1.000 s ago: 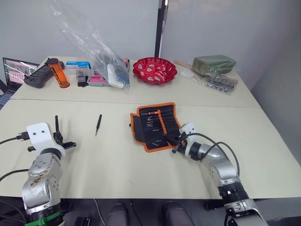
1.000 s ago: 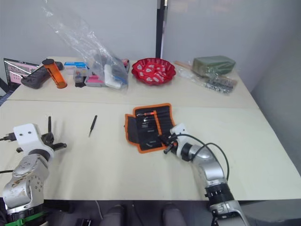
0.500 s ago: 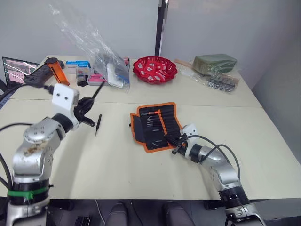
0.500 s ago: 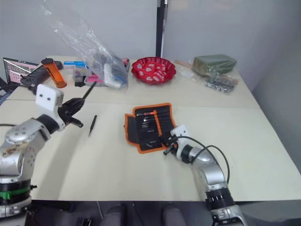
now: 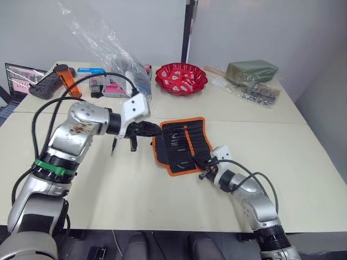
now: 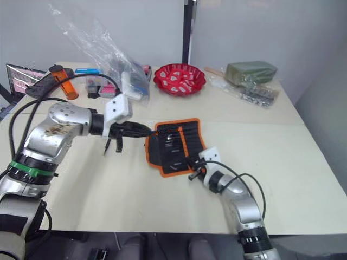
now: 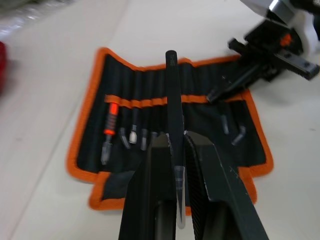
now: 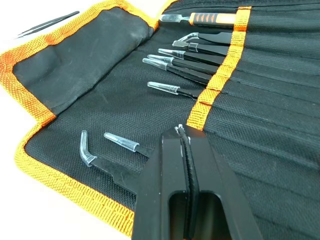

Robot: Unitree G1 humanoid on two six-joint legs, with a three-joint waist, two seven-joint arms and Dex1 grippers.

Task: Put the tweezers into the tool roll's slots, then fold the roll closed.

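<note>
Left wrist view: left claw (image 7: 175,150) grips tweezers (image 7: 172,110) above tool roll (image 7: 150,105); right claw (image 8: 186,150) closed.

The tool roll (image 8: 120,95) is seen to be made of matt black woven cloth, edged with a coarse orange webbing binding (image 8: 47,172). Its slots (image 8: 280,100) are formed of the same ribbed fabric. The tweezers (image 8: 197,62) are shown in smooth, matt black metal, with clear plastic tip caps (image 8: 162,87). The left claw (image 7: 176,150) is finished in smooth, slightly glossy black plastic, as is the right claw (image 8: 182,150). The counter (image 5: 135,184) is presented as a smooth, matt cream surface. A glossy red bowl (image 5: 181,78) and a crinkled clear plastic bag (image 5: 103,43) are shown behind.
</note>
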